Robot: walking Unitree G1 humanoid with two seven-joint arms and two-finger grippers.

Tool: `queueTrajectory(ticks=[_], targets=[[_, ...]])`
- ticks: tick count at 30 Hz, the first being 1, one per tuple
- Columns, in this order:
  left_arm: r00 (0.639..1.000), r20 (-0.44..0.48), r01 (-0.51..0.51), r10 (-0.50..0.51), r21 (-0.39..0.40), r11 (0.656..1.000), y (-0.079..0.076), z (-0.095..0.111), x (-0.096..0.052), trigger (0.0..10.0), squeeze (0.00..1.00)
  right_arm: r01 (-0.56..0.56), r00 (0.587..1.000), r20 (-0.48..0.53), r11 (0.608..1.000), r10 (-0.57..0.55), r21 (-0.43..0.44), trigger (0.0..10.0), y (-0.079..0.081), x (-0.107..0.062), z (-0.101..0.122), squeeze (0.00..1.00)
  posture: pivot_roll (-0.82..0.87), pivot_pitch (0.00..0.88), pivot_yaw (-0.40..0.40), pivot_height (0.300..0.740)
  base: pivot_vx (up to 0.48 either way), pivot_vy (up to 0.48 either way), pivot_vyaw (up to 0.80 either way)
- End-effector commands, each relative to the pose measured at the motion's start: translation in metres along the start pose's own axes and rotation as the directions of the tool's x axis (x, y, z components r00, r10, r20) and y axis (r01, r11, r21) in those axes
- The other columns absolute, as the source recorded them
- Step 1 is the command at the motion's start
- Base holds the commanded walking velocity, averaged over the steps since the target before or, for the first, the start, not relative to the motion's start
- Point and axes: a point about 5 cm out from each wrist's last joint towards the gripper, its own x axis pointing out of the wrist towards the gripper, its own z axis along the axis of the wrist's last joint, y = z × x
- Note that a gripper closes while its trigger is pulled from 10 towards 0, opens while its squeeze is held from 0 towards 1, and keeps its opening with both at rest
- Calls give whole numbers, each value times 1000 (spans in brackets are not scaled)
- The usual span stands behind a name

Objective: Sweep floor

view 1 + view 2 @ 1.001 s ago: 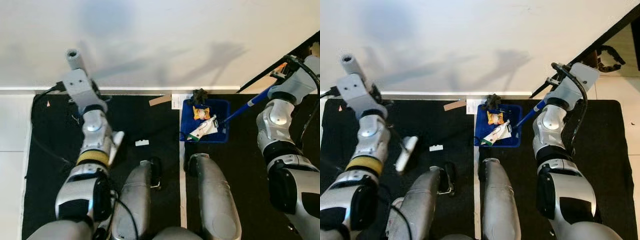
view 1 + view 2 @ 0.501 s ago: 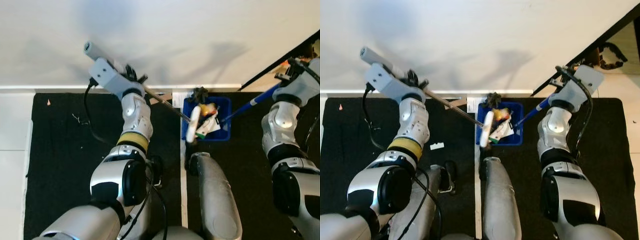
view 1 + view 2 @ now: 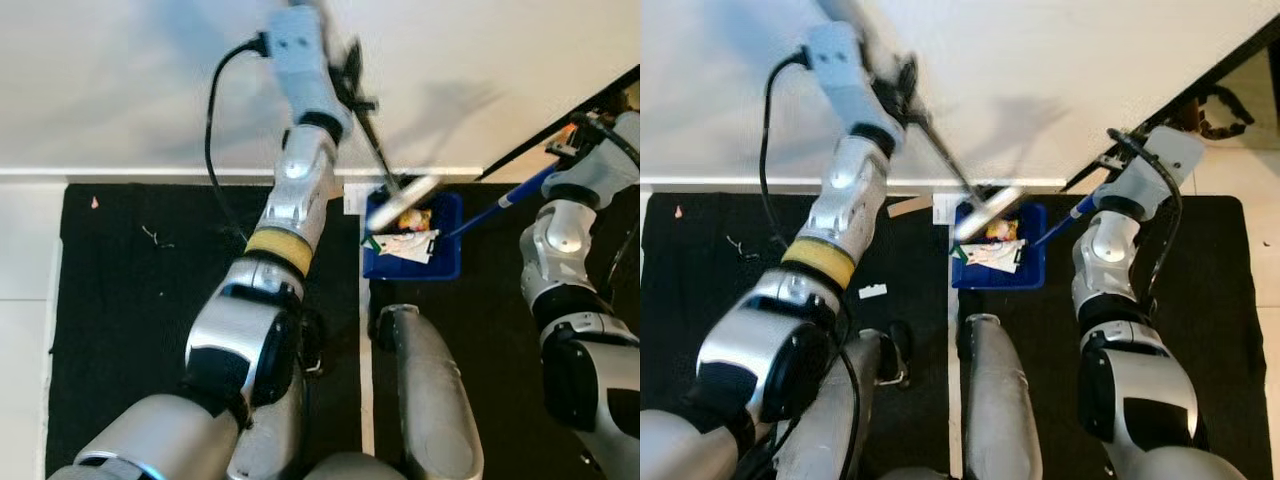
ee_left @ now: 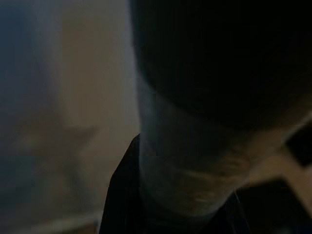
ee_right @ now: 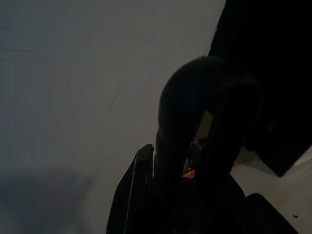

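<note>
A blue dustpan (image 3: 445,262) sits on the black mat (image 3: 130,300) in front of my feet. It holds a yellow wrapper (image 3: 412,215) and white paper litter (image 3: 405,243). My left arm is raised high. My left gripper (image 3: 352,85) is shut on the thin handle of a brush (image 3: 378,150). The brush's white head (image 3: 415,189) is blurred over the pan's far edge. My right gripper (image 3: 588,128) is shut on the pan's long blue handle (image 3: 500,205), off to the right.
A white scrap (image 3: 872,291) and a brown cardboard strip (image 3: 905,208) lie on the mat left of the pan. Small crumbs (image 3: 150,235) and an orange speck (image 3: 95,202) lie further left. A white baseboard (image 3: 150,177) runs along the mat's far edge. My legs (image 3: 425,390) stand just behind the pan.
My left arm has swung up and rightward, carrying the brush head from the mat's left side to the dustpan's far edge. The litter in the pan has shifted. The right arm barely moved.
</note>
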Motion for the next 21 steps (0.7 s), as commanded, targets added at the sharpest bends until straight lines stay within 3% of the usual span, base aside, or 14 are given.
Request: queueTrajectory(ticks=[1, 2, 3, 4, 5, 8, 10, 14, 15, 16, 18, 19, 20, 21], targets=[[998, -43, 47, -46, 31, 998, 23, 3, -25, 10000, 0, -22, 990, -144, 997, 11, -77, 10000, -10, -21, -30, 0, 61, 495, -15, 731, 0, 0, 0], [999, -31, 41, -40, 62, 997, 34, 9, -34, 10000, 0, -23, 989, -145, 997, 11, -76, 10000, -9, -21, -31, 0, 61, 495, -15, 731, 0, 0, 0], [999, 49, -7, 4, 78, 997, 49, 24, -40, 10000, 0, -24, 989, -146, 997, 12, -76, 10000, -9, -21, -31, 0, 62, 491, -19, 731, 0, 0, 0], [999, 49, -7, 4, 78, 997, 49, 24, -40, 10000, 0, -24, 989, -146, 997, 12, -76, 10000, -9, -21, -31, 0, 62, 491, -19, 731, 0, 0, 0], [986, 152, -80, 70, 57, 995, 64, 41, -44, 10000, 0, -24, 989, -147, 997, 13, -75, 10000, -9, -21, -30, 0, 67, 491, -22, 731, 0, 0, 0], [894, 379, -251, 241, -24, 968, 102, 85, -60, 10000, 0, -30, 988, -150, 997, 19, -71, 10000, -7, -19, -30, 0, 77, 489, -26, 731, 0, 0, 0], [874, 409, -279, 262, -17, 960, 109, 92, -64, 10000, 0, -32, 988, -151, 997, 21, -70, 10000, -6, -19, -30, 0, 77, 488, -27, 731, 0, 0, 0], [830, 443, -354, 340, -54, 934, 121, 99, -73, 10000, 0, -38, 988, -153, 997, 28, -65, 10000, -4, -20, -30, 0, 79, 480, -29, 731, 0, 0, 0], [791, 456, -426, 407, -66, 902, 129, 100, -79, 10000, 0, -43, 988, -153, 997, 33, -63, 10000, -2, -20, -30, 0, 76, 478, -30, 731, 0, 0, 0], [796, 408, -473, 448, -42, 880, 136, 96, -85, 10000, 0, -46, 988, -152, 997, 37, -61, 10000, -1, -20, -29, 0, 76, 475, -30, 731, 0, 0, 0], [819, 323, -529, 475, 101, 843, 145, 85, -95, 10000, 0, -52, 988, -150, 997, 43, -60, 10000, 0, -20, -29, 0, 74, 473, -30, 731, 0, 0, 0], [835, 250, -541, 490, 213, 813, 151, 74, -100, 10000, 0, -53, 988, -149, 997, 43, -60, 10000, 0, -20, -29, 0, 73, 473, -30, 731, 0, 0, 0], [835, 250, -541, 490, 213, 813, 151, 74, -100, 10000, 0, -53, 988, -149, 997, 43, -60, 10000, 0, -20, -29, 0, 73, 473, -30, 731, 0, 0, 0], [833, 198, -553, 516, 299, 778, 157, 65, -106, 10000, 0, -54, 988, -148, 997, 44, -60, 10000, 0, -20, -29, 0, 68, 472, -29, 731, 0, 0, 0]])
